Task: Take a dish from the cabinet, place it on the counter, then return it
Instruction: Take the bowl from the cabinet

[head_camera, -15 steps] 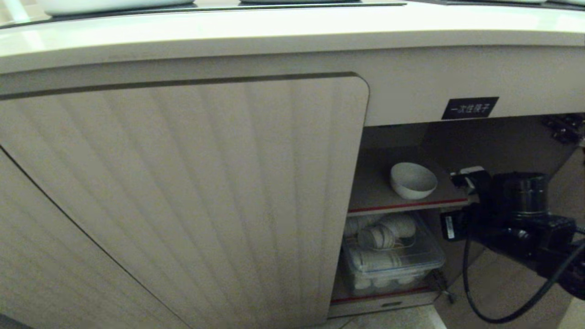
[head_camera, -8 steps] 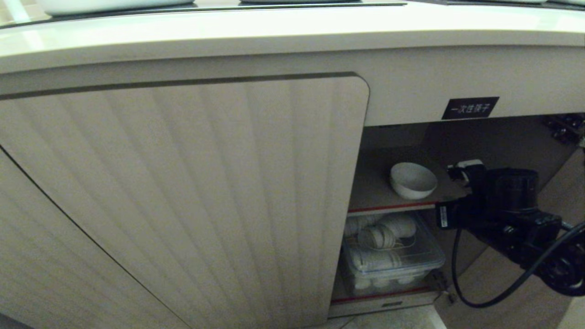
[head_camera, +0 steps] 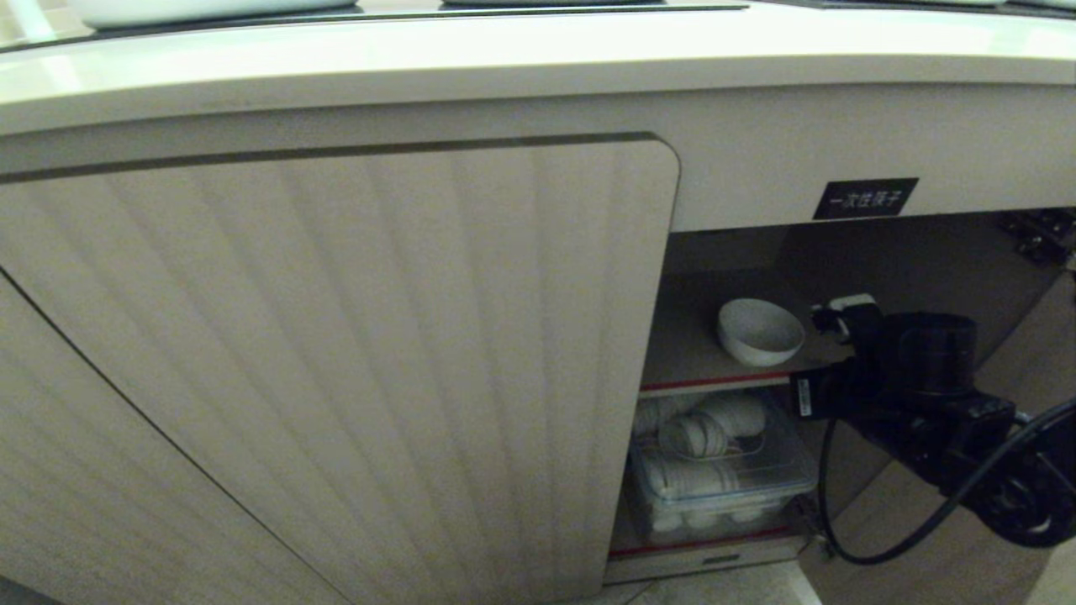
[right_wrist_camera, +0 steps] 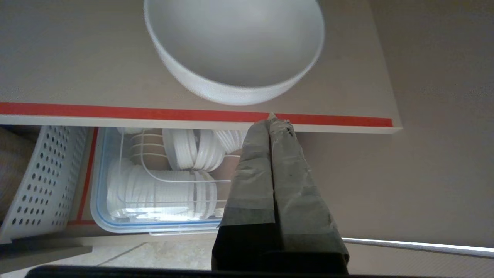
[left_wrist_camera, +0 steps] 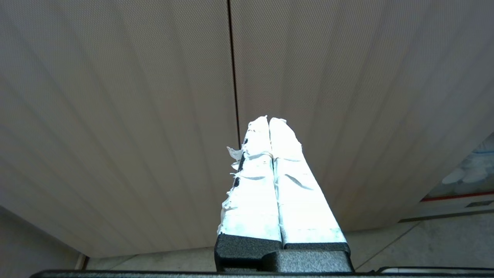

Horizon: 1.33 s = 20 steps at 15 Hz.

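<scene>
Right pincer (right_wrist_camera: 272, 117): clenched, taped fingers (right_wrist_camera: 251, 162) pressed flat together, grasping nothing. Tips sit at the red front edge of the upper shelf (right_wrist_camera: 77, 77), just short of the bowl (right_wrist_camera: 235, 50) and not touching it. In the head view this pincer (head_camera: 832, 315) reaches into the open right side of the cabinet (head_camera: 336, 353), beside the bowl (head_camera: 759, 331).

Left pincer (left_wrist_camera: 269, 121): clenched, white-taped fingers (left_wrist_camera: 251, 185) together, empty, facing the ribbed door of the cabinet (left_wrist_camera: 115, 116) low down near the floor (left_wrist_camera: 444, 239).

Bowl: white, round, upright, open side up, standing on the upper shelf (head_camera: 689, 336) near its front edge.

Lower shelf: a clear plastic box (head_camera: 723, 479) with a blue-edged rim (right_wrist_camera: 101, 193), holding stacks of white ribbed cups (right_wrist_camera: 154, 189) laid on their sides. A white perforated basket (right_wrist_camera: 42, 177) stands next to the box.

Cabinet: left door shut, ribbed, rounded upper corner; right compartment open. A black label (head_camera: 864, 199) with white characters is fixed above the opening.

Desk (head_camera: 538, 50): pale top with a thick rounded edge running above the cabinet, a dark inset panel (head_camera: 378, 12) along its far side.
</scene>
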{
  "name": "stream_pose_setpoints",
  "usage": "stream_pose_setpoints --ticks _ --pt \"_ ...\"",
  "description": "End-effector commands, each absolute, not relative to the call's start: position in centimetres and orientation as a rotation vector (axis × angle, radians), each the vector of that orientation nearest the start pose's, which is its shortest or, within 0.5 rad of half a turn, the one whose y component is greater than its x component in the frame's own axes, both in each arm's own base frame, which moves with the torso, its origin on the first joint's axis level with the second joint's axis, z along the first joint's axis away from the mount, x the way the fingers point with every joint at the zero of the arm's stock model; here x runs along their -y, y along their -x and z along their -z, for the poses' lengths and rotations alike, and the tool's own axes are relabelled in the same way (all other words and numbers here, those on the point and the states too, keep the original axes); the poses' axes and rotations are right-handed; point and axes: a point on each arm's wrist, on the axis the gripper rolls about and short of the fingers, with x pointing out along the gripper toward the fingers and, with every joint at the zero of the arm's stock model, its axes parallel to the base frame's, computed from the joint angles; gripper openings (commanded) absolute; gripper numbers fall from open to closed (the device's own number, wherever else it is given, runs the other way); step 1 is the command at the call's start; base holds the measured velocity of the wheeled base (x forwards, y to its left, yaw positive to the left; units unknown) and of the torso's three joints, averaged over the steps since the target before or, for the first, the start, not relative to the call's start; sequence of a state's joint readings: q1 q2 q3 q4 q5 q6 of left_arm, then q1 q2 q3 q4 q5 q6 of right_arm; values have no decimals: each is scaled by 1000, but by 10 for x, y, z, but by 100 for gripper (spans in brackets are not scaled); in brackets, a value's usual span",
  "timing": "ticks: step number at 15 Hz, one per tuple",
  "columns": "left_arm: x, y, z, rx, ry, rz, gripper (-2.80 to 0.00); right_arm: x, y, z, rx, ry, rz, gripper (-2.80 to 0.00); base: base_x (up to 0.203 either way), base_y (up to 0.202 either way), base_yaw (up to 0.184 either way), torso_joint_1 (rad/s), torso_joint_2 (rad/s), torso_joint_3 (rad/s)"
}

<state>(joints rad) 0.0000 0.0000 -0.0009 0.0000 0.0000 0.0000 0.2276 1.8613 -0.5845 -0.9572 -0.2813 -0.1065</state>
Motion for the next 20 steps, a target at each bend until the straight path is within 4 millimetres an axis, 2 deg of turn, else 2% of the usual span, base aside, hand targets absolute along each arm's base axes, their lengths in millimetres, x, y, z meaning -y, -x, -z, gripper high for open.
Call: stream_pose_setpoints --ticks 1,4,6,9,15,20 --pt "0 23 -75 0 0 0 -280 -65 -300 -110 -306 186 32 -280 0 0 0 0 0 0" --pt "0 23 -75 0 1 0 -280 -73 -299 -106 -313 185 6 -280 0 0 0 0 0 0" --pt "0 23 -76 1 0 0 -280 -75 -302 -108 -302 183 3 -280 0 0 0 0 0 0" --pt "0 23 -76 1 0 0 -280 -76 -307 -97 -329 189 2 -280 0 0 0 0 0 0" --pt "0 23 -76 0 0 0 -280 -77 -310 -90 -336 195 -1 -280 0 0 0 0 0 0" --pt "0 23 -75 0 0 0 -280 -78 -310 -102 -260 179 3 -280 0 0 0 0 0 0"
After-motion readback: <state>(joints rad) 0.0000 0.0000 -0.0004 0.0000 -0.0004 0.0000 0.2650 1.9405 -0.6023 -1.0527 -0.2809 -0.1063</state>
